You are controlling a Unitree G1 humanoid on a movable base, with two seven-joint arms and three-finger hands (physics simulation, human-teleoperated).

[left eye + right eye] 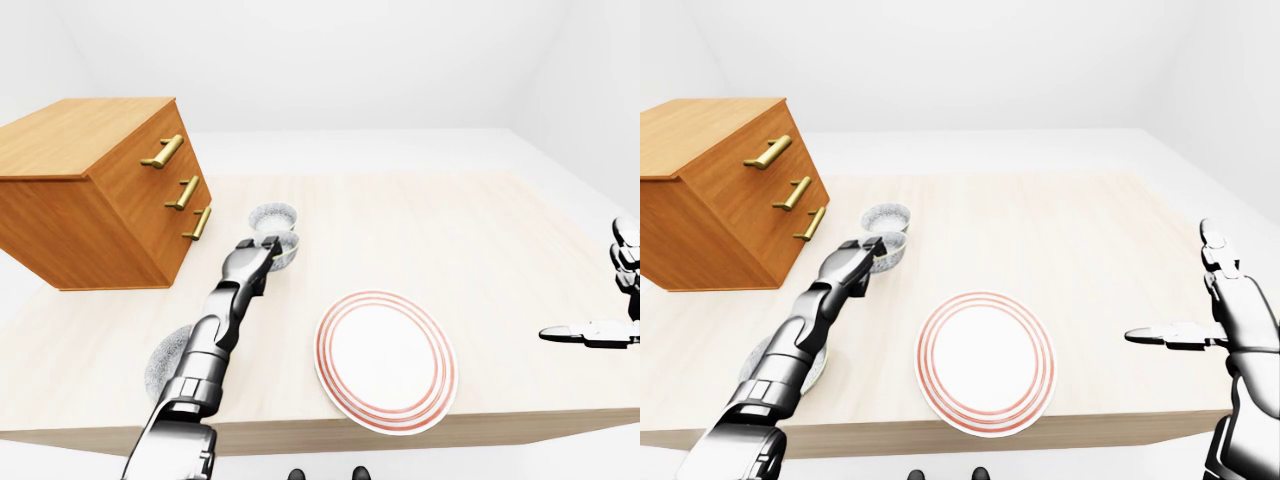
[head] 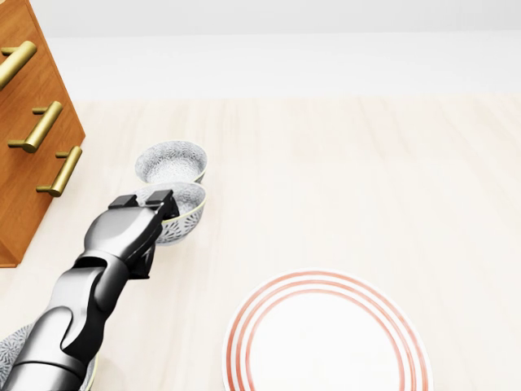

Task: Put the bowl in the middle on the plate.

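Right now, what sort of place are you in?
Probably a simulated dining or kitchen setup in a bare white room: a pale wooden table holds patterned bowls and a red-ringed plate, and a wooden drawer chest with brass handles stands at the left.
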